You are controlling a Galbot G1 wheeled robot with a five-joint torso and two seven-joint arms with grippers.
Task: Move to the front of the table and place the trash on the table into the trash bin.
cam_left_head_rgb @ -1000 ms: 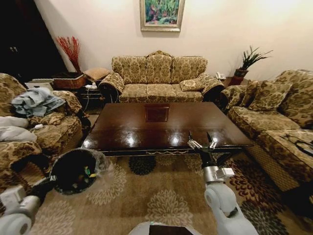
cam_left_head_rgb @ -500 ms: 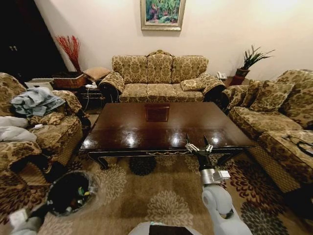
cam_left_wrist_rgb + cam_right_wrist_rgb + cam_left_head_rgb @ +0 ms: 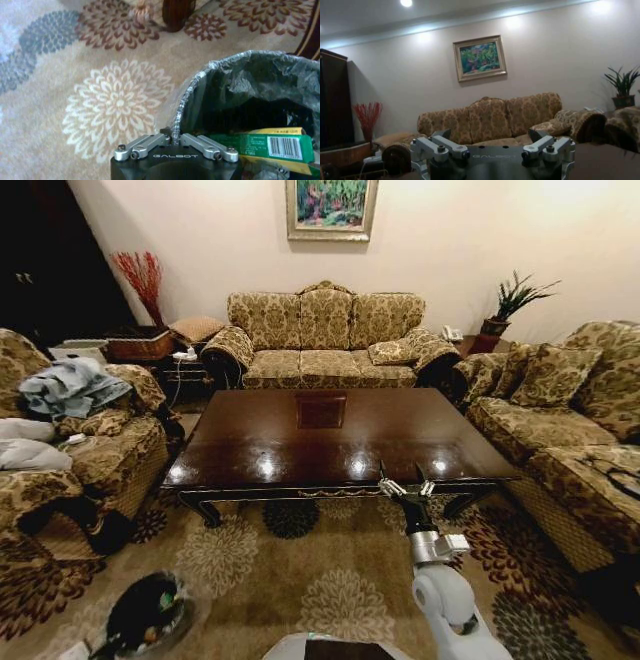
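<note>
While lowering toward the carpet, keep trash bin (image 3: 148, 618) level at near left; ease down so nothing tips out. Left pincer (image 3: 176, 144) pressed together on bin's liner rim; green packet (image 3: 262, 147) seen inside. Table (image 3: 330, 435) centre, bare top. Right pincer (image 3: 404, 489) spread wide, empty, at table's near edge.

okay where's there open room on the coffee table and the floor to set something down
The whole glossy top of the table is bare, from the sofa side to the near edge, where the right gripper hovers with open jaws. The carpet between the table and the robot is open too. It is crowded low on the robot's left, where the left gripper pinches the trash bin rim.
</note>
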